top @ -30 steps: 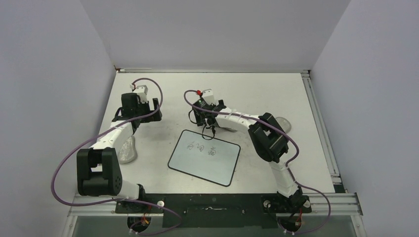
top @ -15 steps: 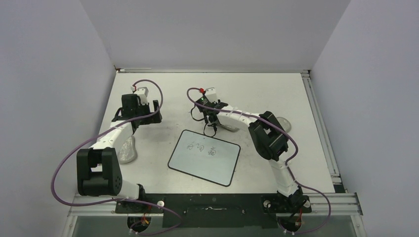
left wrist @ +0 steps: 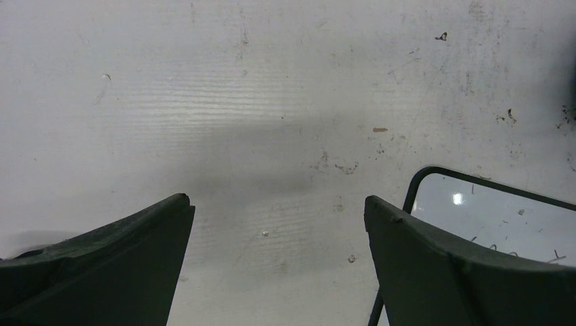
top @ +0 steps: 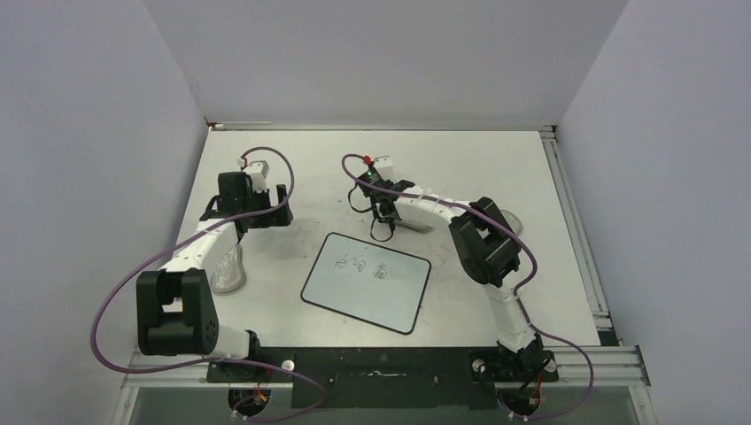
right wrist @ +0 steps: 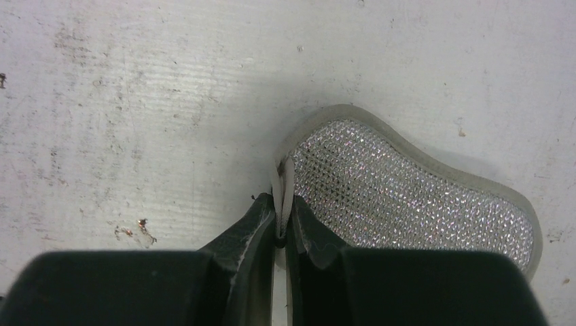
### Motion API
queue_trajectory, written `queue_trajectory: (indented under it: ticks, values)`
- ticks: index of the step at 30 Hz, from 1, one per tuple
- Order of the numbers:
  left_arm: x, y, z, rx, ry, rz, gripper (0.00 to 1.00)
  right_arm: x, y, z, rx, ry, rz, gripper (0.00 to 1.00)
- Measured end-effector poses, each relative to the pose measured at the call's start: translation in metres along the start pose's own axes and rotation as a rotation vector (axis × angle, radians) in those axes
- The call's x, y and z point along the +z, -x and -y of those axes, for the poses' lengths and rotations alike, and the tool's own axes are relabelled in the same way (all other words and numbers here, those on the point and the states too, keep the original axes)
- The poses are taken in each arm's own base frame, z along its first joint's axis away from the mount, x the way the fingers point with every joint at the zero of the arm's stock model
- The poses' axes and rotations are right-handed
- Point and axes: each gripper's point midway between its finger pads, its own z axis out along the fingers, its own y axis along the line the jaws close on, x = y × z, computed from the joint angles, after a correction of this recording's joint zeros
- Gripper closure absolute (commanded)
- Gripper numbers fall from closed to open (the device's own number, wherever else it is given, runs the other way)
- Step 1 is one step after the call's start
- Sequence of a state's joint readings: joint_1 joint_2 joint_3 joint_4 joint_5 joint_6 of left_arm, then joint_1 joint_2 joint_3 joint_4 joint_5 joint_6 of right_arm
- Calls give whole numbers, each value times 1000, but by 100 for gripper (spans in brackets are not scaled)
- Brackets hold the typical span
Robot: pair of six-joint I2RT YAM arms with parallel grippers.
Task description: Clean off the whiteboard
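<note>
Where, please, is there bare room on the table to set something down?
The far strip of the table by the back wall is bare. Crowded: beyond the whiteboard, where the right gripper pinches a pad.

The whiteboard [top: 363, 292] is white, black-rimmed and dark-scribbled; the grey-edged pad [right wrist: 407, 197] glitters in dotted mesh.

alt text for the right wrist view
The right gripper has its jaws pinched shut on the upturned rim of a glittery grey pad, which lies on a scuffed white table.
</note>
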State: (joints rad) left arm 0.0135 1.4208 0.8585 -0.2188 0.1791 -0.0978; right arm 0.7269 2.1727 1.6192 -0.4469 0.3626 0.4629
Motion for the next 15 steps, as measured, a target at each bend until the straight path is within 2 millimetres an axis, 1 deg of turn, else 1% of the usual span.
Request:
queue_trajectory:
  ticks: [1,2,5,8,10,13,15]
  values:
    - [-1,-2,0,0,-3,-7,5,-1,-1,0,0,3,-1,95]
    - [-1,-4,1,1,-7,-12,7,-3,-3,2,-2,4,-4,95]
    - [0,-12,7,12,-24,-33,8,-19,-19,16,-14,-3,-33,95]
    - [1,-25,23,42,-60,-71,9,-52,-41,38,-22,1,-56,95]
    - [0,-35,36,74,-86,-103,10,-80,-56,53,-9,19,-61,95]
    - [-2,-49,53,130,-123,-145,11,-116,-76,69,32,76,-57,95]
    - [-2,-56,60,164,-139,-168,13,-133,-90,73,67,128,-60,95]
